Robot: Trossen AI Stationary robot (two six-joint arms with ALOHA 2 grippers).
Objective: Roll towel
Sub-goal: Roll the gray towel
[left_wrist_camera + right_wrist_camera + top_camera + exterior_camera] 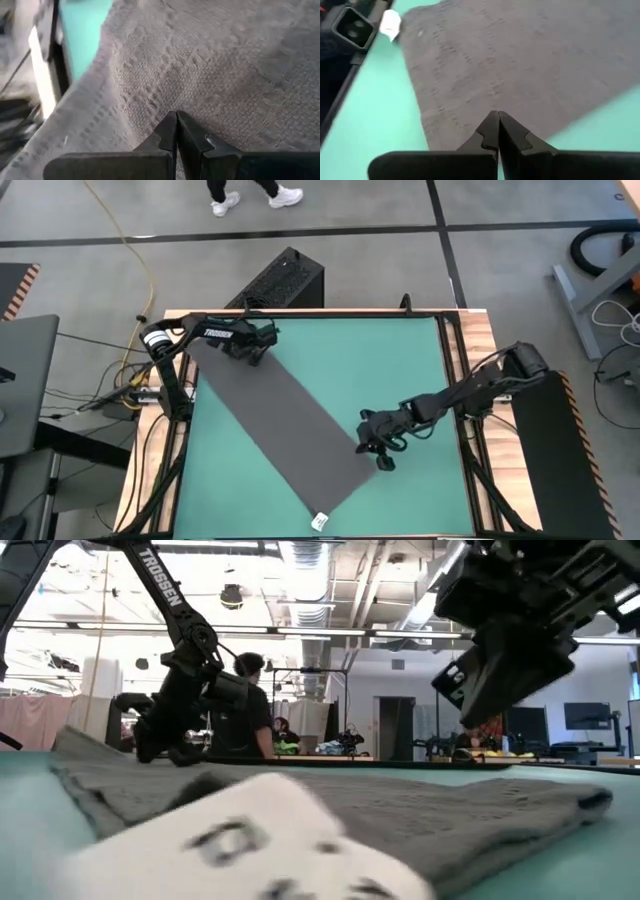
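Grey cloth: one towel (275, 422), spread flat and diagonal on the green mat (400, 370), running from the far-left corner toward the near middle
Feel: soft, limp, light by the look; woven texture shows in the left wrist view, probably not slippery; will likely sag and bunch if lifted by one point
White tag: one (320, 521), at the towel's near end
Left tool (252, 350): fingers pressed together, holding nothing, sitting over the towel's far-left end
Right tool (378, 454): fingers together too, nothing between them, at the towel's right long edge near its near end
Grip spot: judgement, pinch a short-end edge or its corners, then turn it over along the length
Counts: towel 1, tag 1, mat 1, desk (480, 340) 1, arms 2
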